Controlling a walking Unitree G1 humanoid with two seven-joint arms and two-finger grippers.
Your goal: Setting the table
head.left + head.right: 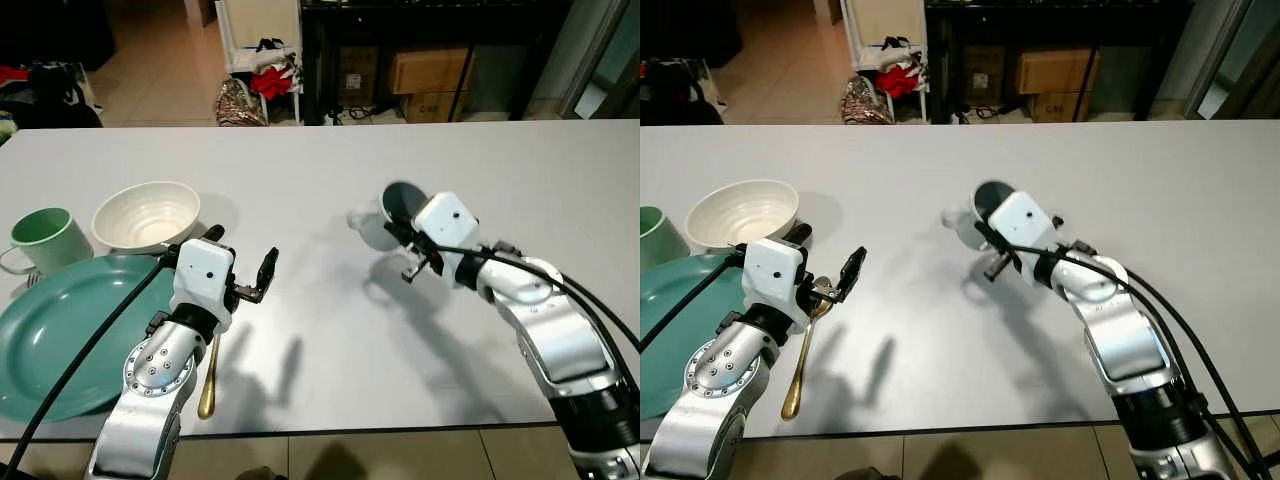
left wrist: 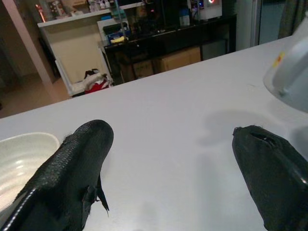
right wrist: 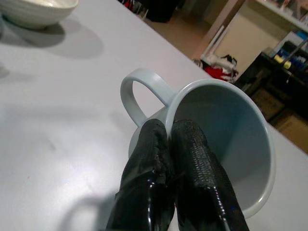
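Observation:
My right gripper is shut on the rim of a pale blue mug, one finger inside and one outside next to the handle. The mug hangs tilted a little above the white table, and its shadow lies just below it. My left gripper is open and holds nothing, hovering over the table beside a teal plate. A gold spoon lies to the right of the plate, under my left arm. A white bowl and a green mug stand behind the plate.
Bare tabletop stretches between my two arms and across the far side. Beyond the table's far edge stand a white rack with clothes, a dark cabinet and cardboard boxes. The near table edge runs just under my elbows.

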